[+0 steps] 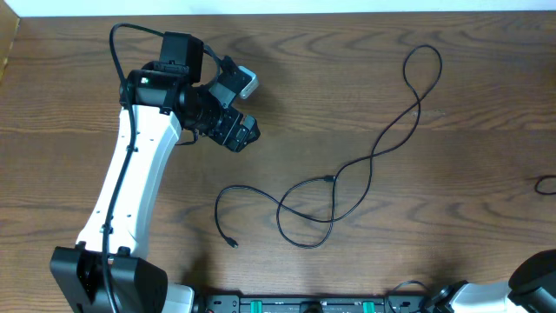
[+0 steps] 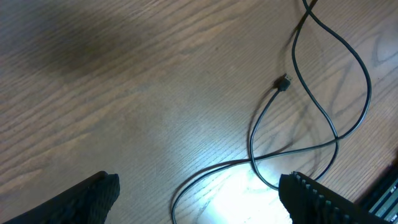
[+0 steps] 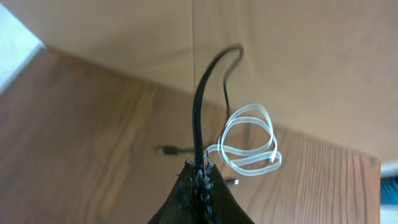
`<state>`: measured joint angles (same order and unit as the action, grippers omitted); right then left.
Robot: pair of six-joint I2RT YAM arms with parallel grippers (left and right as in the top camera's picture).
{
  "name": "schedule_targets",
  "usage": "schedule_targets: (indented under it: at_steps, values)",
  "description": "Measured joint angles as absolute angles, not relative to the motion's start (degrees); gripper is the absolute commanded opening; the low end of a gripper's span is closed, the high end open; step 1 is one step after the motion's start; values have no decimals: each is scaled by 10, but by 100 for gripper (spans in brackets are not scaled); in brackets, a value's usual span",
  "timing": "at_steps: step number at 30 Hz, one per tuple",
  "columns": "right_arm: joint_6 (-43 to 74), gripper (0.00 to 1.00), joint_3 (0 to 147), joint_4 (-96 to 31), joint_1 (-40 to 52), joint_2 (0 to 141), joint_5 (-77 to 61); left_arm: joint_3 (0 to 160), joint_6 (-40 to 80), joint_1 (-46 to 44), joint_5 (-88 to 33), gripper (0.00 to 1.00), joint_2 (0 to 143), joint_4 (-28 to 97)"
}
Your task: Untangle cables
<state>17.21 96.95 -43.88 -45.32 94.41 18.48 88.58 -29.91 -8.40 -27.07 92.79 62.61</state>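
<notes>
A long thin black cable [image 1: 373, 161] lies in loose loops across the middle and right of the table, with one plug [image 1: 233, 243] near the front. My left gripper [image 1: 248, 109] hovers open and empty to the left of it. In the left wrist view the open fingers [image 2: 199, 190] straddle a curve of this cable [image 2: 323, 118], and a plug [image 2: 284, 83] lies beyond. My right gripper [image 3: 202, 167] is shut on another black cable [image 3: 200, 106], which rises from the jaws. A white cable [image 3: 249, 143] lies coiled on the table past it.
A short bit of another black cable [image 1: 546, 184] shows at the right edge. The right arm [image 1: 532, 276] sits at the front right corner. Small plugs [image 3: 168, 150] lie near the white coil. A tan wall [image 3: 280, 56] stands at the right side of the table.
</notes>
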Motion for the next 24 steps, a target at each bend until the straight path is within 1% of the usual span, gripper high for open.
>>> schedule_targets:
  at_steps: [3,4,6,7,8,9,11,12,24]
  values:
    - [186,2,971,-475,-454,967,177,886,-299,-84,-271,87,928,626]
    - [191,7,971,-483,-454,978,176,886,-299,-84,-271,87,928,626]
    - [198,38,971,-496,-456,1000,169,886,-299,-84,-271,87,928,626]
    - [202,47,971,-501,-458,1012,161,886,-299,-84,-271,88,928,626]
    - [205,65,971,-504,-460,1022,153,886,-299,-84,-271,88,928,626]
    - [210,80,971,-505,-463,1034,141,886,-299,-84,-271,87,928,626]
    - [209,94,970,-503,-469,1041,126,886,-299,-84,-271,87,928,626]
    - [207,99,970,-502,-471,1041,121,886,-299,-84,-271,87,928,626]
    - [211,99,970,-489,-524,1019,49,886,-299,-84,-271,88,928,626]
